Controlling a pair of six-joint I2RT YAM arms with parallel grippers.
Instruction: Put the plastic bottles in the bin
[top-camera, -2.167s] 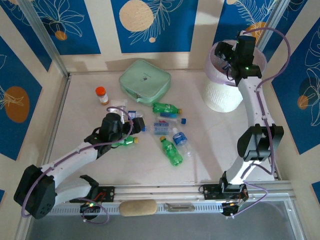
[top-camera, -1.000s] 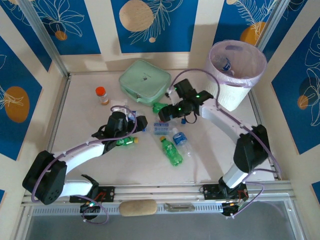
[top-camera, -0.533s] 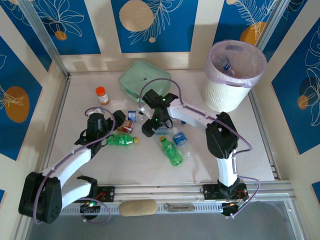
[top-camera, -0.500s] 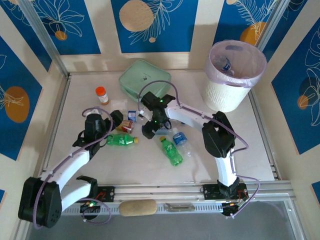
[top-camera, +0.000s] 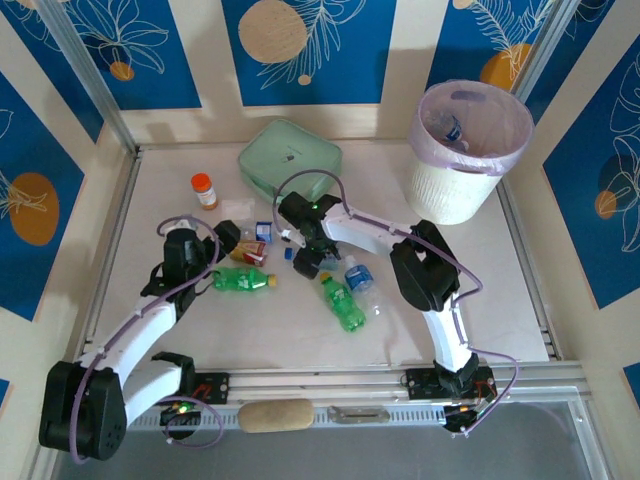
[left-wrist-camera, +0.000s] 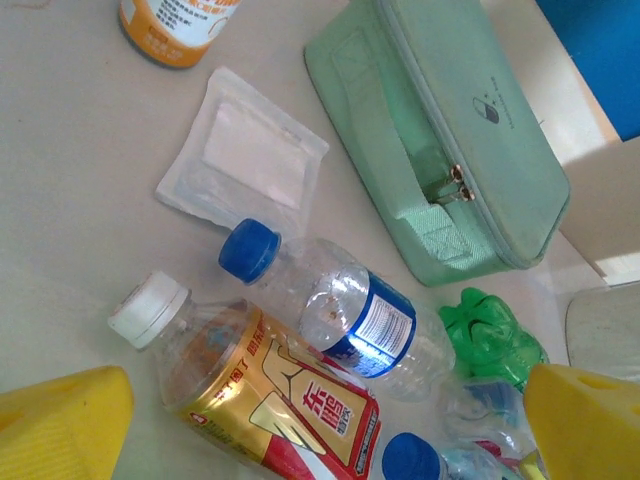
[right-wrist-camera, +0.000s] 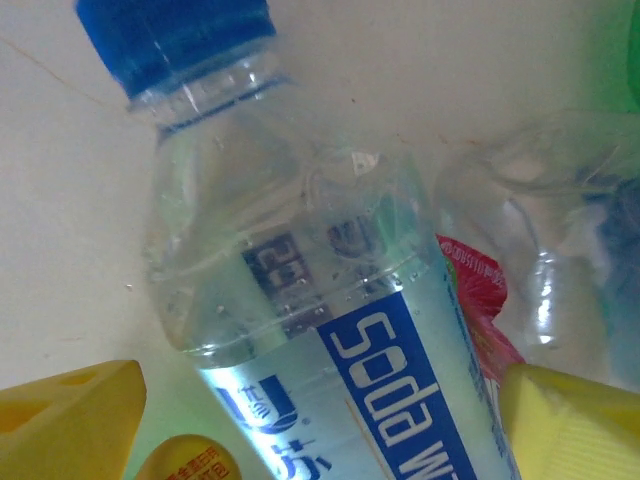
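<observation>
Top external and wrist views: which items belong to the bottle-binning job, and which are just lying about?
Job: left green bottle; centre green bottle; blue-capped clear bottle; soda-water bottle; gold-labelled bottle; bin.
Lying about: mint pouch; orange-capped pill bottle; flat clear packet.

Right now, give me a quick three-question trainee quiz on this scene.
1. True or false: the right gripper is open, with a finger on either side of the soda water bottle.
2. Seen from the top camera, the bin stands: A far right; B far left; C near middle.
3. Fill in: the gold-labelled bottle below the left gripper has a ___ cap.
Key: 1 true; 2 A; 3 white.
</observation>
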